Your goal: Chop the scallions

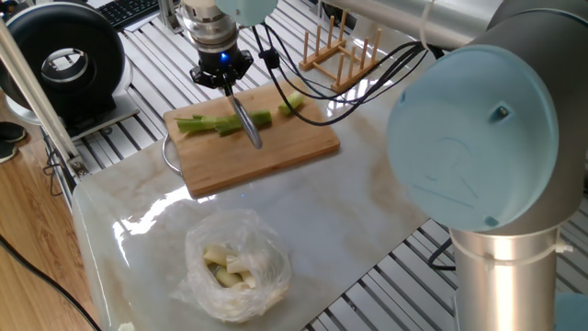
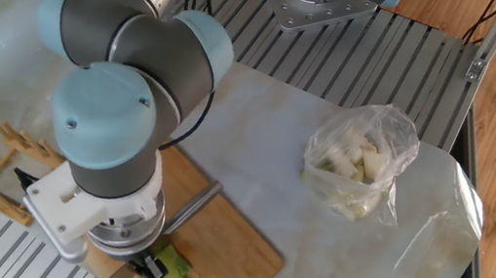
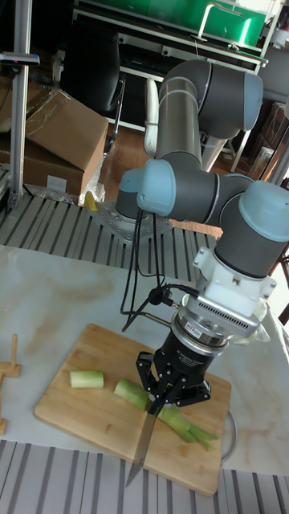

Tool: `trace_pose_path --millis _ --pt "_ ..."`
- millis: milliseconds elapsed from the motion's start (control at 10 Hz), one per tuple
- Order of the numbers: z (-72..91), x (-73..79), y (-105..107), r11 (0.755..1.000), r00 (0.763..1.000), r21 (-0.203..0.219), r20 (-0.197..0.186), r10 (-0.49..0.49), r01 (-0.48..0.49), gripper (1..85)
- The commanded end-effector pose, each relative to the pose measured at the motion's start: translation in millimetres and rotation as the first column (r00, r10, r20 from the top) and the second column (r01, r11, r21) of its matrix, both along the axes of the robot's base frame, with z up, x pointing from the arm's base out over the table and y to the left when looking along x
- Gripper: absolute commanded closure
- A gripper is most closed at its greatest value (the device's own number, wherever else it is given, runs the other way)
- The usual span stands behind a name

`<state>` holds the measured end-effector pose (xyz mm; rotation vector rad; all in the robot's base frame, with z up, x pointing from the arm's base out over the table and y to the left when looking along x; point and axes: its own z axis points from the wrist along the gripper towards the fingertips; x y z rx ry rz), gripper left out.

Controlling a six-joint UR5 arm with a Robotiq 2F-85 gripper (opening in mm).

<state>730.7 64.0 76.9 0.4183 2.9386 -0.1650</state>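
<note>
So the chopping is only partly done by the looks of it. One short chunk (image 3: 87, 379) is sitting off by itself toward one end of the cutting board (image 1: 276, 156), the part just beside the blade is still joined to the stalk, and the long leafy part of the scallions (image 1: 204, 124) is lying uncut toward the board's other end, so I'd say there are several cuts left.

The gripper (image 3: 171, 391) is hanging right over the middle of the stalk with its fingers (image 3: 145, 377) pinching the handle of a knife (image 1: 248, 126). The blade is pointing down across the scallions toward the board's long edge. The stalk itself is sitting directly beneath the fingers, not touching them as far as I can tell.
</note>
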Motion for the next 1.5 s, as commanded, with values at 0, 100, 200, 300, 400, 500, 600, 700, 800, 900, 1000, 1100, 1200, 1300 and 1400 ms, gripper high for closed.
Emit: trace_pose_path --millis 0,100,200,300,400,500,600,700,800,900,1000,1100,1200,1300,1400 --pt "5.7 -1.6 -0.8 1.0 1.0 0.015 -0.017 0.012 -0.012 84.7" --pt "4.7 -1.7 -2.3 1.0 1.0 0.014 -0.018 0.02 -0.019 84.7" --pt "3.1 -4.1 -6.2 1.0 0.999 0.01 -0.027 0.029 -0.029 84.7" --pt "1.5 -6.9 -10.5 0.999 0.999 0.008 -0.036 0.039 -0.038 84.7" --pt "0.2 -8.1 -15.2 0.999 0.998 0.005 -0.037 0.045 -0.044 84.7" --pt "0.3 -8.9 -18.6 0.999 0.998 0.002 -0.038 0.049 -0.049 84.7" --pt "0.8 -9.3 -18.7 0.999 0.998 0.005 -0.038 0.049 -0.049 84.7" --pt "1.4 -9.4 -19.2 0.999 0.998 0.003 -0.038 0.049 -0.049 84.7" --pt "2.6 -9.0 -20.7 0.999 0.998 0.0 -0.038 0.049 -0.049 84.7" --pt "4.2 -8.3 -15.7 0.999 0.998 0.019 -0.037 0.047 -0.046 84.7" --pt "8.2 -6.8 -11.4 0.999 0.998 0.031 -0.042 0.039 -0.037 84.7" --pt "15.6 -4.7 -5.6 0.998 0.998 0.047 -0.051 0.032 -0.03 84.7" --pt "28.1 -0.8 2.0 0.997 0.998 0.066 -0.055 0.03 -0.026 84.7" --pt "36.4 1.2 10.0 0.997 0.998 0.074 -0.056 0.023 -0.019 84.7" --pt "40.1 3.6 19.8 0.997 0.999 0.08 -0.052 0.013 -0.008 84.7"
